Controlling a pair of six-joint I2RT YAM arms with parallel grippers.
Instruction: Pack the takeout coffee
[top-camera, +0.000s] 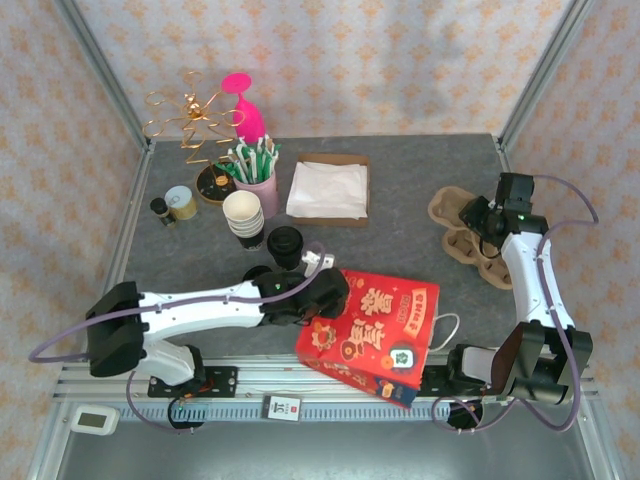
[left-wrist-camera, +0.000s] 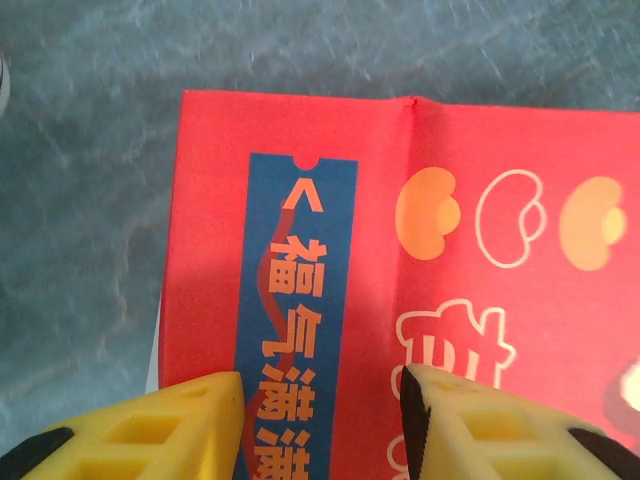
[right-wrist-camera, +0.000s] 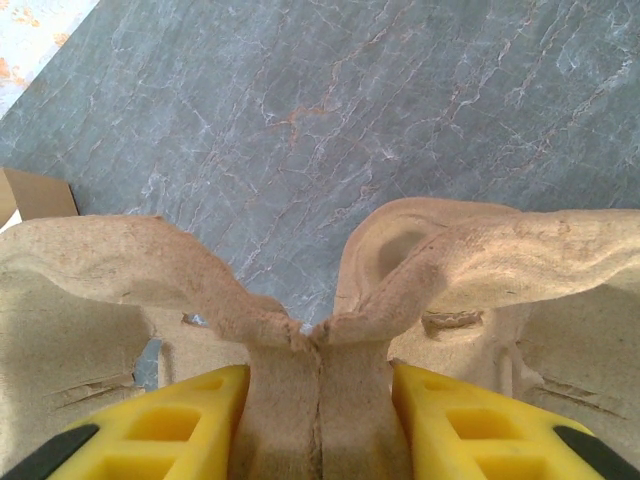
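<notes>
Pinches, with the right pincer (right-wrist-camera: 320, 400), the centre ridge of the pulp cup carrier (right-wrist-camera: 480, 270), cup wells to either side. Holds the left pincer (left-wrist-camera: 320, 400) spread just above the red paper bag (left-wrist-camera: 480, 150), flat on the table (left-wrist-camera: 90, 200) beneath and ahead.

Judged step: bag handling, carrier already held up, bag not yet opened. Next: close the left pincer on the bag and tip it up to open it. Packing the carrier calls first for an upright bag with an open mouth.

One red bag (top-camera: 370, 335), one pulp carrier (top-camera: 462, 243), one cup stack (top-camera: 243, 215), one napkin box (top-camera: 328, 190).
</notes>
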